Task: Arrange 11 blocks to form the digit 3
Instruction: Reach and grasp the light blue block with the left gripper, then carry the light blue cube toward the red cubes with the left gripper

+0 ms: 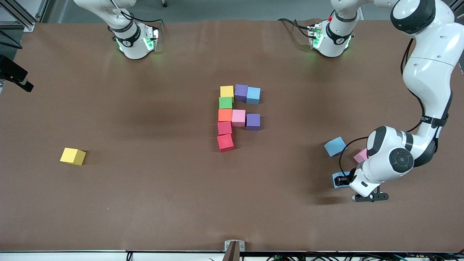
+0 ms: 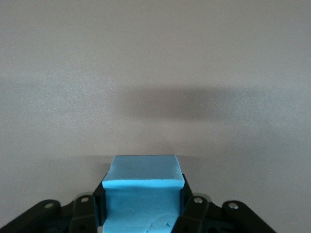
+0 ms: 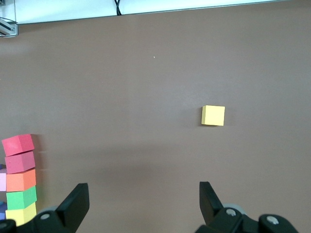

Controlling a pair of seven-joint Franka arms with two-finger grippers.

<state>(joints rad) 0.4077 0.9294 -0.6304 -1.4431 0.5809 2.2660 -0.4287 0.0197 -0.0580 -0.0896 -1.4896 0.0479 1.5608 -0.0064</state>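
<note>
The partial digit 3 (image 1: 232,116) lies mid-table, made of several touching cubes. A yellow (image 1: 227,91), purple (image 1: 241,92) and blue (image 1: 253,95) bar lies farthest from the front camera. Green (image 1: 225,102), orange (image 1: 225,115), red (image 1: 224,128) and red (image 1: 225,142) form the side. Pink (image 1: 238,117) and purple (image 1: 253,121) form the middle bar. My left gripper (image 1: 340,180) is shut on a blue cube (image 2: 143,170), low over the table's left-arm end. My right gripper (image 3: 143,189) is open and empty, up in the air; its wrist view shows the figure's side (image 3: 19,179).
A loose yellow cube (image 1: 73,156) lies toward the right arm's end and shows in the right wrist view (image 3: 213,115). A loose blue cube (image 1: 335,146) and a pink cube (image 1: 360,156), partly hidden by the left arm, lie beside the left gripper.
</note>
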